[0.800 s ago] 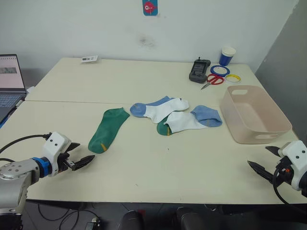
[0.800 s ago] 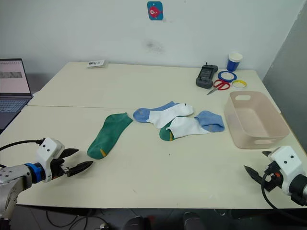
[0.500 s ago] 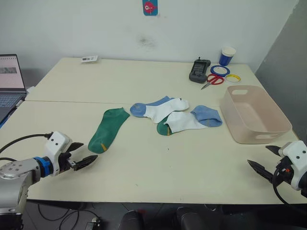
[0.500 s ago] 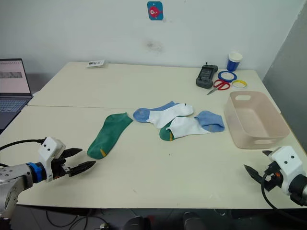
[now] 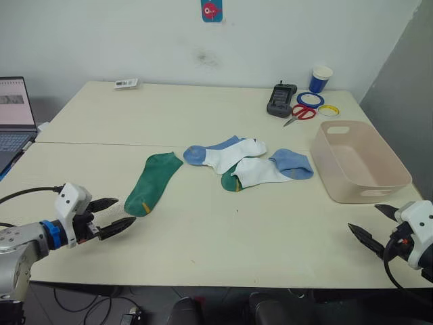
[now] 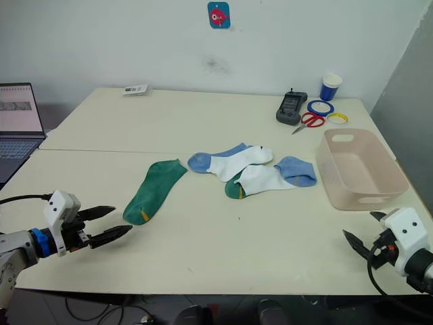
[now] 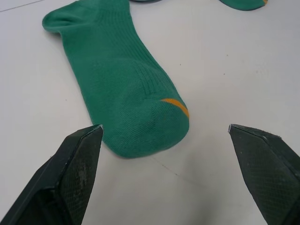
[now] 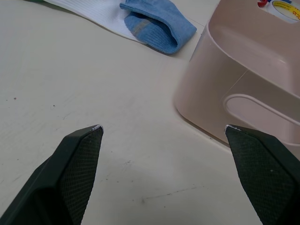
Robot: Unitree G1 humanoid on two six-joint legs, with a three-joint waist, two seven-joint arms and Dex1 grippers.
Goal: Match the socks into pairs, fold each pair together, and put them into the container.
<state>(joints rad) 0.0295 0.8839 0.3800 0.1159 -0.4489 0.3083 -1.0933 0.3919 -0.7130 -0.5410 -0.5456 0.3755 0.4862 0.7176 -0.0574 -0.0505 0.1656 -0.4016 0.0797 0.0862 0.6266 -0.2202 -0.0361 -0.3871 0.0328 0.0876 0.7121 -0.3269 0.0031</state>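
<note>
At lower left, the left gripper [image 5: 111, 215], fingers spread wide, faces the lone green sock [image 5: 152, 183] at frame centre-left. Best to straddle its yellow-marked end squarely before closing. The right gripper [image 5: 373, 225], fingers apart, waits below the pink tub [image 5: 394, 177].

One dark green sock [image 5: 152, 183] lies flat, apart; two white-and-blue socks [image 5: 226, 153] overlap another green sock [image 5: 230, 180]; pink container [image 5: 358, 162] sits empty nearby

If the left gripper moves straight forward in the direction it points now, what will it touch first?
Most likely the green sock: the open left gripper points at its toe end with the yellow mark, and only bare table lies between.
</note>
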